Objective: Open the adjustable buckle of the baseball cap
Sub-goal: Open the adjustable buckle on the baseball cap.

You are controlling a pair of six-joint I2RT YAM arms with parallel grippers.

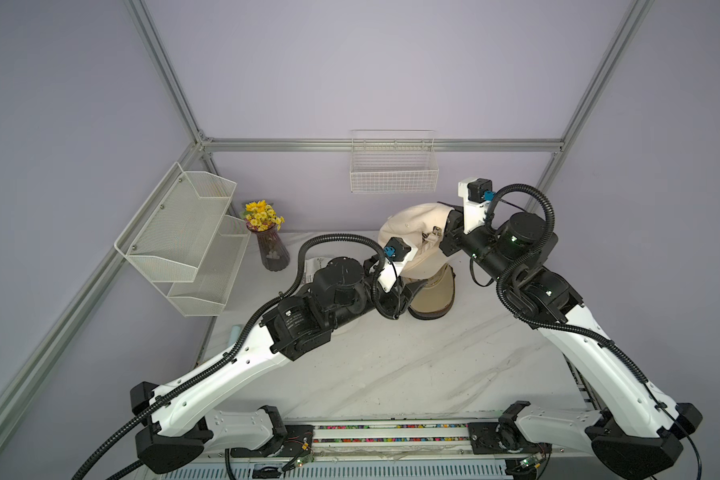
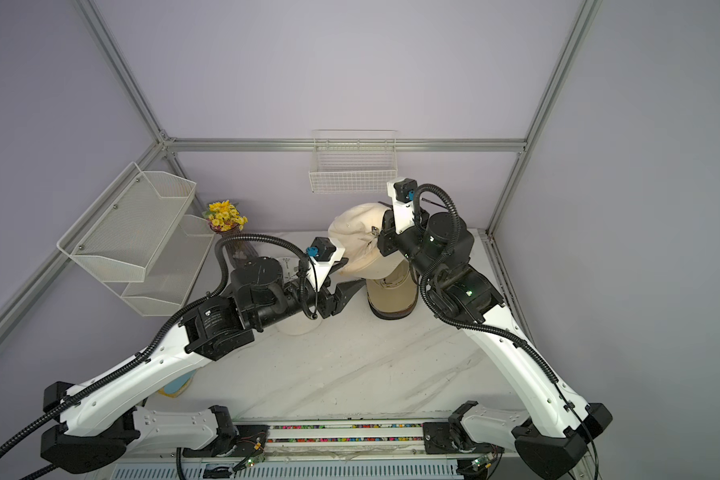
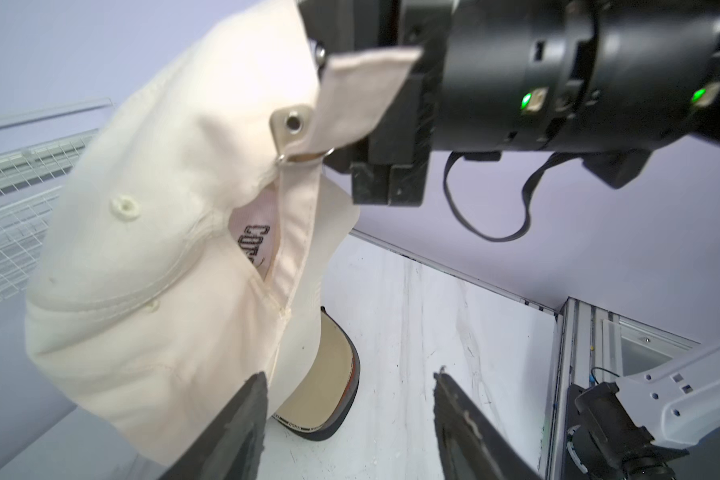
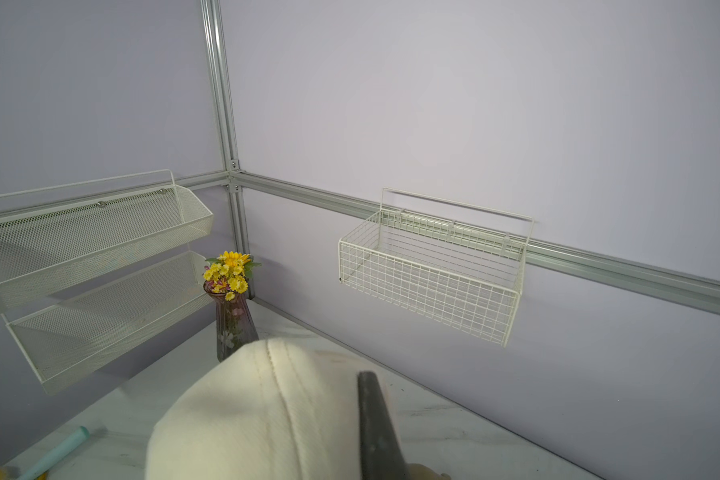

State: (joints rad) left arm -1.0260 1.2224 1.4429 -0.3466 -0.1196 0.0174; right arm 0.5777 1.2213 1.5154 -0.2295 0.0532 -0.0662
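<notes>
Gripping cap (image 1: 408,224) aloft, right gripper (image 1: 447,228); left gripper (image 3: 350,374) spread.

Soft, even light fills my cell; nothing is blown out, and shadows on the desk (image 1: 391,365) are only faint smudges. In both top views the frame rails (image 1: 383,145) (image 2: 350,145) splay outward toward the corners. From my left wrist, my right gripper sits close and blurred; from my right wrist, the cap (image 4: 246,415) is soft, the wire basket (image 4: 429,286) sharp.
</notes>
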